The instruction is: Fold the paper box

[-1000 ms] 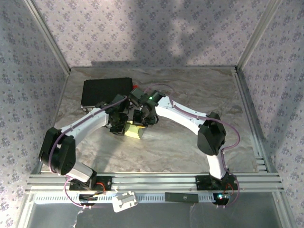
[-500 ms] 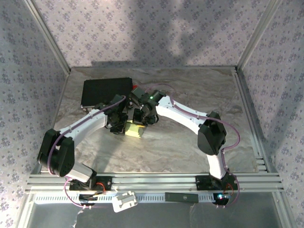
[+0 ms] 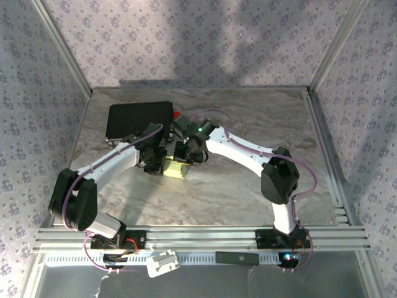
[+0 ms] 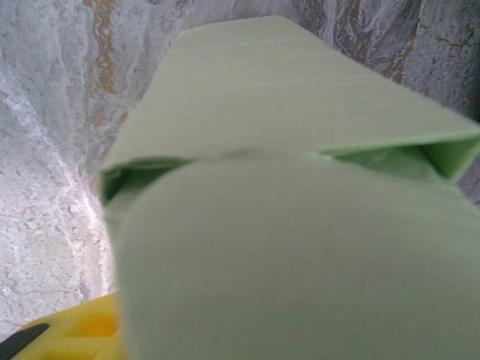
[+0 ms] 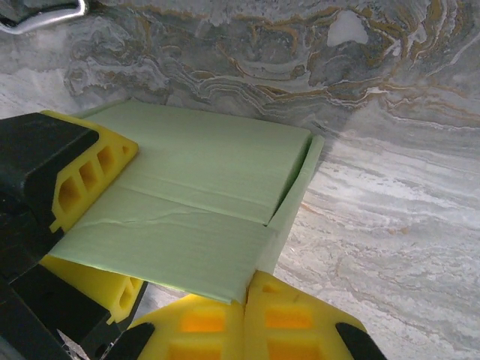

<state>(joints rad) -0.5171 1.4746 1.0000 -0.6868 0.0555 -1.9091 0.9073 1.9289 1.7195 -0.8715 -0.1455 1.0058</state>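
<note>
The paper box point(image 3: 174, 169), a small open-ended carton of pale yellow-green thin cardboard, lies on the grey marbled counter point(image 3: 242, 186), somewhat left of centre and well in from the near edge. Both arms reach in and meet over it, one from each side. That suggests one is bracing while the other works a closure.

The left pincer point(image 3: 154, 163) sits at the box's left end. From the right wrist, its yellow ribbed fingers point(image 5: 94, 169) show one above and one below the cardboard, pinching the box, probably to keep the light body from sliding. Its own camera looks along the top panel, where a rounded flap point(image 4: 300, 262) is bent across the open end, the mouth showing as a dark slit on either side. Tucking that flap looks like the step in hand.

The right pincer point(image 5: 246, 304) is pressed together on the box's thin upright side wall point(image 5: 289, 202). The wall's edge runs straight into the seam between the fingertips, likely to hold it square.

Farther back and to the left, a large black rectangular case point(image 3: 138, 120) lies flat, apart from the box.
</note>
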